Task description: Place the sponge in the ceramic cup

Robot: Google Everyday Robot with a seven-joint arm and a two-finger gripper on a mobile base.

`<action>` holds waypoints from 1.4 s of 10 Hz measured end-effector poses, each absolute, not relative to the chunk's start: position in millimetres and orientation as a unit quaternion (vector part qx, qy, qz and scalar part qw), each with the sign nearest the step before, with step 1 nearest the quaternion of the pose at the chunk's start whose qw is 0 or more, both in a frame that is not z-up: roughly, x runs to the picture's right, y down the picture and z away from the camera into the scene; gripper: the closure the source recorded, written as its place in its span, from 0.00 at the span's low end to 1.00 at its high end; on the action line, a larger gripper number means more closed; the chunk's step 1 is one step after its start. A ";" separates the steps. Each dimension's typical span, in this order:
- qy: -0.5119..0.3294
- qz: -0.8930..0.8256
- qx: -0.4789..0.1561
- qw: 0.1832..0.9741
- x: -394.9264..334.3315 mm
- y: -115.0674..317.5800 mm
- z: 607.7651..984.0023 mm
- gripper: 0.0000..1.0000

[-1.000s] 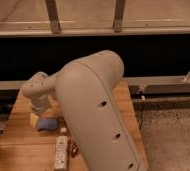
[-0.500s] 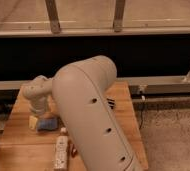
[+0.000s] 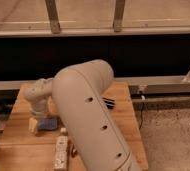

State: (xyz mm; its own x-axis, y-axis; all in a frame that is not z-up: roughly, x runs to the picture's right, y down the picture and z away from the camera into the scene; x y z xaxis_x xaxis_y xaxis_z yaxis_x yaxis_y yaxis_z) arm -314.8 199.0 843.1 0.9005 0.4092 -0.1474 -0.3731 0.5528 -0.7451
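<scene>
The blue sponge [image 3: 48,123] lies flat on the wooden table [image 3: 18,145], near its left side. My arm's big beige link fills the middle of the view, and its wrist comes down just left of the sponge. The gripper [image 3: 35,119] hangs at the sponge's left edge, mostly hidden behind the wrist, with its jaws standing wide and nothing seen held. A small pale yellowish piece [image 3: 33,125] sits right under it; I cannot tell whether this is a finger or the ceramic cup. No other cup shows.
A white bottle [image 3: 61,152] lies near the table's front edge with a small red object [image 3: 73,150] beside it. A black item [image 3: 109,103] sits at the right behind the arm. A dark wall with a metal rail runs behind the table. Speckled floor lies to the right.
The arm's large link has swung a little to the left. The wrist stays by the sponge, which has not moved.
</scene>
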 end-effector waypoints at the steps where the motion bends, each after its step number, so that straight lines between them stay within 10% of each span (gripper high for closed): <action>1: -0.024 0.225 -0.422 0.878 -315.8 203.2 842.3 0.20; 9: -0.020 0.230 -0.422 0.877 -308.5 200.0 839.6 0.94; 14: -0.019 0.227 -0.410 0.883 -312.6 207.9 836.1 1.00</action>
State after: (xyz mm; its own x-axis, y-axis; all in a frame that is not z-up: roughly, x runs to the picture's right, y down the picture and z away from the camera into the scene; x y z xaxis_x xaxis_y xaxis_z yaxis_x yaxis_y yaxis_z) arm -312.6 207.9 836.1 0.8965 0.4160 -0.1525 -0.3851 0.5616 -0.7323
